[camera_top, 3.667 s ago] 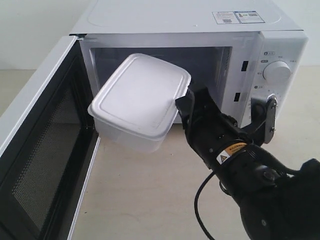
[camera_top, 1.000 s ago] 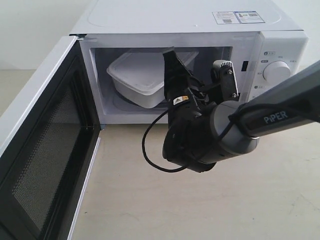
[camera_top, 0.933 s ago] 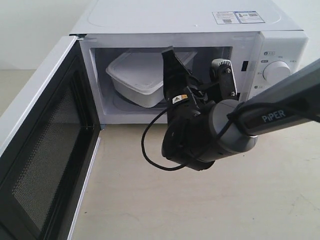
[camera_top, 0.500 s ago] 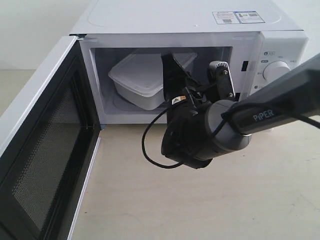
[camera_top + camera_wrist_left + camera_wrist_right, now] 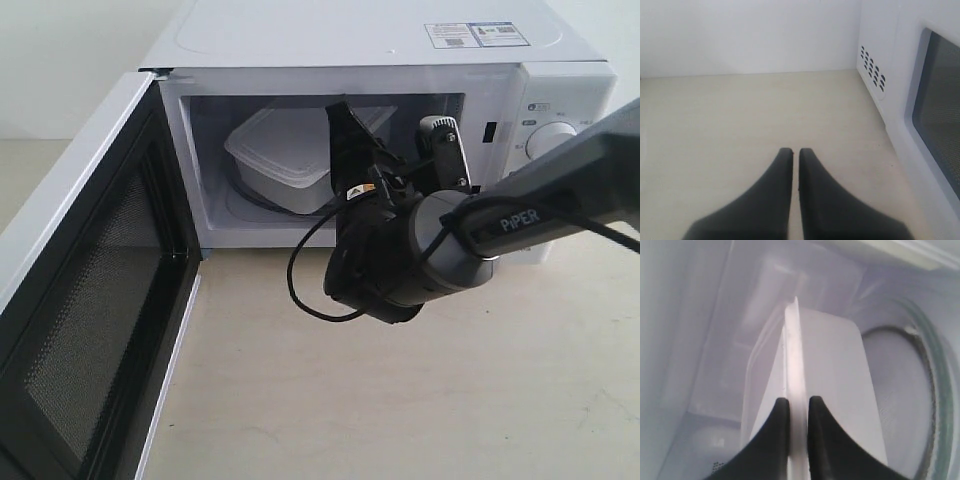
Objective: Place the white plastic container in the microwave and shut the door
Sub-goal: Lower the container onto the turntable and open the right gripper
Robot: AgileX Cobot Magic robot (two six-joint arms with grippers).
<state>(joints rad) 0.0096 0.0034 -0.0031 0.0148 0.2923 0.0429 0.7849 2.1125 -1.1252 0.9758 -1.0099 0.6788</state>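
The white plastic container (image 5: 280,150) sits inside the microwave (image 5: 360,40) cavity, on the glass turntable (image 5: 935,370). My right gripper (image 5: 345,125) reaches into the cavity and is shut on the container's lid rim (image 5: 794,365); its dark fingers (image 5: 779,412) clamp either side of the rim. The door (image 5: 90,290) hangs wide open at the left, black inner face and mesh window showing. My left gripper (image 5: 791,151) is shut with nothing in it, hovering over bare tabletop beside the microwave's vented side (image 5: 872,70); it does not appear in the exterior view.
The right arm's grey body (image 5: 400,255) and a black cable loop (image 5: 300,285) fill the space in front of the cavity. A round knob (image 5: 545,140) sits on the control panel at right. Beige tabletop (image 5: 400,400) spreads in front.
The container was carried from outside into the cavity. Over the last second it shifted slightly right and deeper with the right gripper still clamped on it. The door has not moved.
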